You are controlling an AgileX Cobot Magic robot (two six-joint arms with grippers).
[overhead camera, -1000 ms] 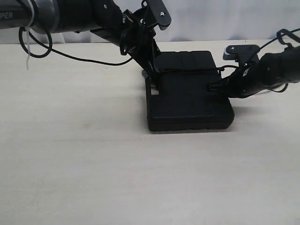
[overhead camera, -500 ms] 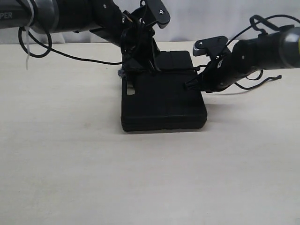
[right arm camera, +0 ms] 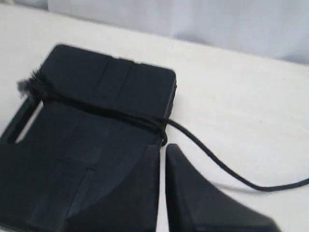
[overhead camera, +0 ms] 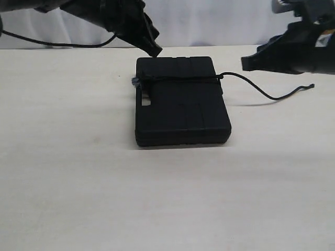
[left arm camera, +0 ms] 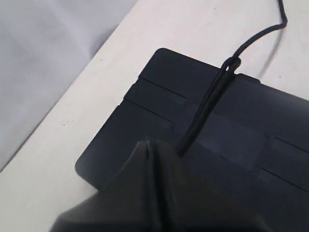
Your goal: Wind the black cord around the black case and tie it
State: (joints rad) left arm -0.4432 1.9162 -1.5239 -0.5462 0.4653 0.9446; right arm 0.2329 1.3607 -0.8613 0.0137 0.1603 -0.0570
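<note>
The black case (overhead camera: 180, 107) lies flat on the table. The black cord (overhead camera: 180, 79) runs across its top near the far end, from a frayed tuft (overhead camera: 135, 81) on the left edge to a knot (overhead camera: 220, 77) on the right edge. Its loose tail (overhead camera: 272, 97) trails right over the table. My left gripper (overhead camera: 156, 51) hangs shut and empty above the case's far left corner. My right gripper (overhead camera: 245, 64) is shut and empty, raised off to the right of the knot. The wrist views show the cord (left arm camera: 212, 96) (right arm camera: 111, 112) on the case (left arm camera: 231, 140) (right arm camera: 87, 159) beyond each gripper (left arm camera: 157, 145) (right arm camera: 161, 147).
The pale wooden table (overhead camera: 78, 183) stretches bare in front of and to the left of the case. A white curtain (overhead camera: 209, 21) backs the far edge. A thin arm cable (overhead camera: 63, 44) hangs at the upper left.
The case slid left with the cord pulled tight over it. Both grippers then lifted away, left up and back, right up and rightward. The tail stayed on the table.
</note>
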